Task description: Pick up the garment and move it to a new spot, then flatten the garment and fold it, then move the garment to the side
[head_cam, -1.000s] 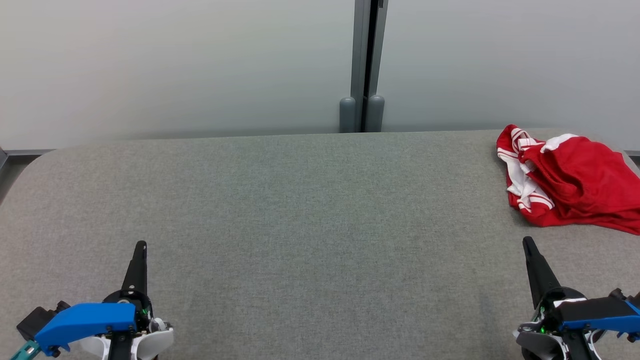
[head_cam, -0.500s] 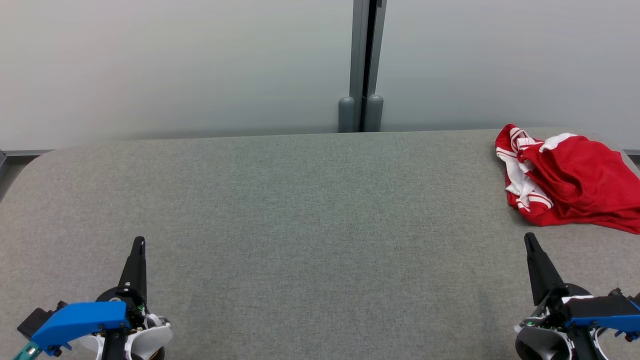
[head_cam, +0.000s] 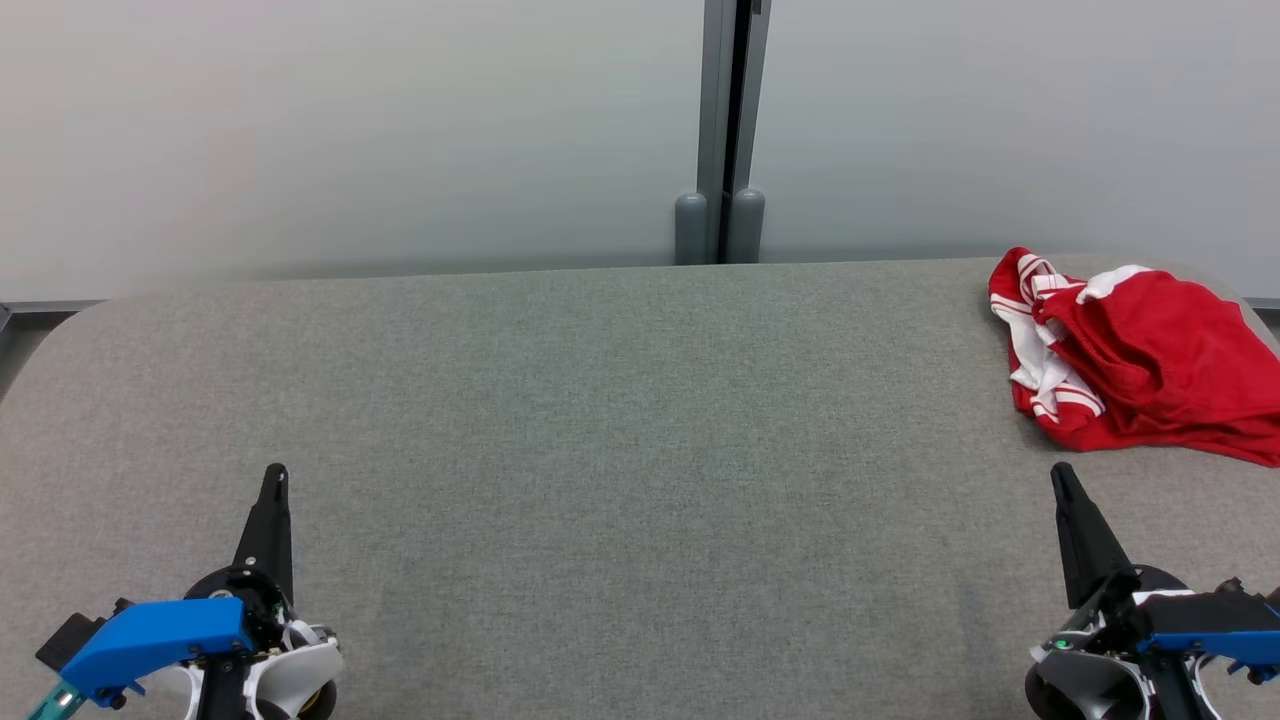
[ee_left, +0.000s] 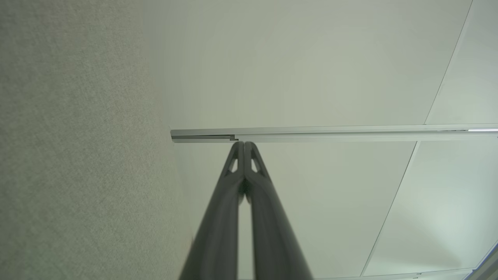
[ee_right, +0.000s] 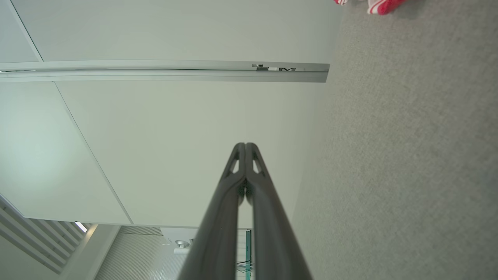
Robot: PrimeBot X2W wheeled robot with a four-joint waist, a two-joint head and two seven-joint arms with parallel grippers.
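Red garment (head_cam: 1140, 360) with white striped trim lies in a crumpled heap on the grey fabric tabletop (head_cam: 620, 420), ahead of the right gripper (head_cam: 1058, 475) and a bit to its right, apart from the tip, not touched. Its far right part runs to the head view's edge. White-striped folds sit on the side of the heap nearer the gripper's line, plain red cloth bunched on the outer side. In the right wrist view a scrap of the same garment (ee_right: 383, 4) shows at the top edge, up and right of the right gripper (ee_right: 245, 146), with grey cloth surface between them. Right gripper: both dark fingers pressed together tip to tip, fully closed, nothing in them, hanging well above the tabletop near its front right. Left gripper (head_cam: 274, 472): same pose at front left, well apart from the garment, with the whole width of the tabletop between them. In the left wrist view the left gripper (ee_left: 244, 144) has its fingers meeting at the tips, closed, empty. Both grippers point away from the robot toward the pale wall panels (head_cam: 350, 130) behind the table. A grey vertical post (head_cam: 722, 120) splits the panels, ahead of and between the two grippers. Blue housings sit on both wrists.
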